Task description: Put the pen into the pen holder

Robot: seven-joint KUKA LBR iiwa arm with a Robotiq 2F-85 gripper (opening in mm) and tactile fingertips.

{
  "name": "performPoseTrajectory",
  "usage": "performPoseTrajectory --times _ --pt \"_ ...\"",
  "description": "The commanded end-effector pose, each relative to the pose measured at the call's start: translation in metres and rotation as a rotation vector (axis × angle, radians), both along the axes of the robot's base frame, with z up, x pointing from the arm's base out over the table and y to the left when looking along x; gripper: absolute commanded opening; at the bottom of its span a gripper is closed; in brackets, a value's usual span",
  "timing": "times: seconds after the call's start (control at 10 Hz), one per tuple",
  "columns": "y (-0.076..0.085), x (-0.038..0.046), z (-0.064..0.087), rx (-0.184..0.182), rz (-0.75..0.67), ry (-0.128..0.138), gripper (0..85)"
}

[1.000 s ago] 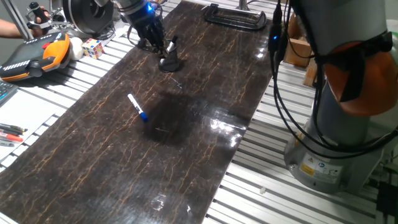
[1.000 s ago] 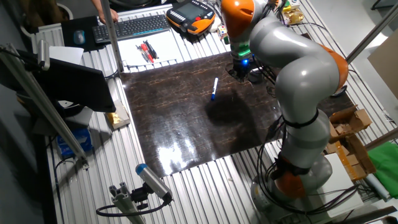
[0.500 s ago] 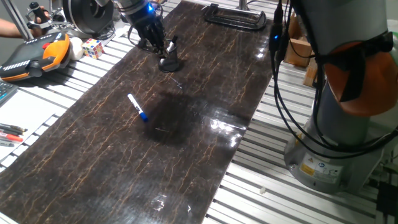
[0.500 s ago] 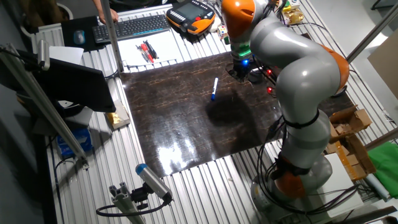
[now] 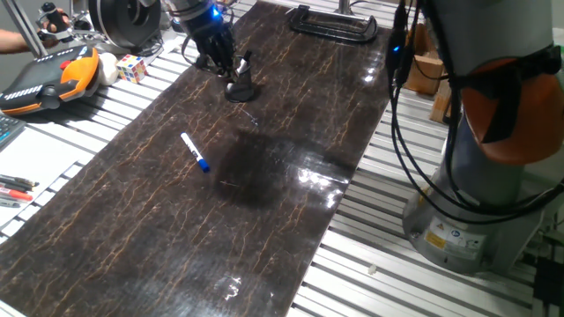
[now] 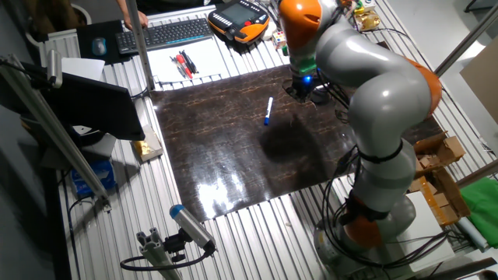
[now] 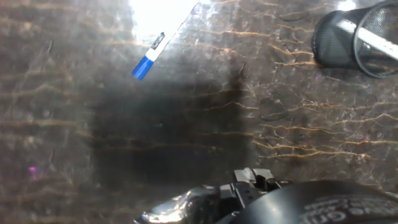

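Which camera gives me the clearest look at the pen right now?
The hand view: the pen fills more of the frame, blue cap sharp, though glare washes out its white end. Both fixed views show it whole but small.

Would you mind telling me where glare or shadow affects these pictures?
Hand view: a bright glare patch washes out the white barrel of the blue-capped marker pen; a broad dark shadow covers the marbled tabletop at centre. One fixed view: white reflections lie right of the pen, beside a dark smudge of shadow.
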State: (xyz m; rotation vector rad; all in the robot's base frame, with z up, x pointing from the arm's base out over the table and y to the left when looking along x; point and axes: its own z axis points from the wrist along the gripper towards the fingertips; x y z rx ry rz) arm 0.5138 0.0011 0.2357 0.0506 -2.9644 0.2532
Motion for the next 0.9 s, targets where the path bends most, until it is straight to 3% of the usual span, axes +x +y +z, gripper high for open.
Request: performPoseTrajectory --times 0.0,0.2,0.3,0.4,0.5,0.8 --pt "-0.0004 -0.0001 0.0001 0.013 -0.026 -0.021 0.7" --pt "-0.0004 -0.0001 0.0001 0.025 -0.087 -0.089 0.7" --pt "-0.0004 -0.0001 0.0001 0.039 -0.105 -0.139 0.7" --pt "-0.0004 -0.0001 0.0001 0.043 -0.093 -0.208 0.7" --pt "-0.0004 -0.0001 0.0001 0.043 -0.082 -0.222 0.7" --pt "-0.0004 -0.0001 0.0001 0.1 -0.083 -0.182 0.7"
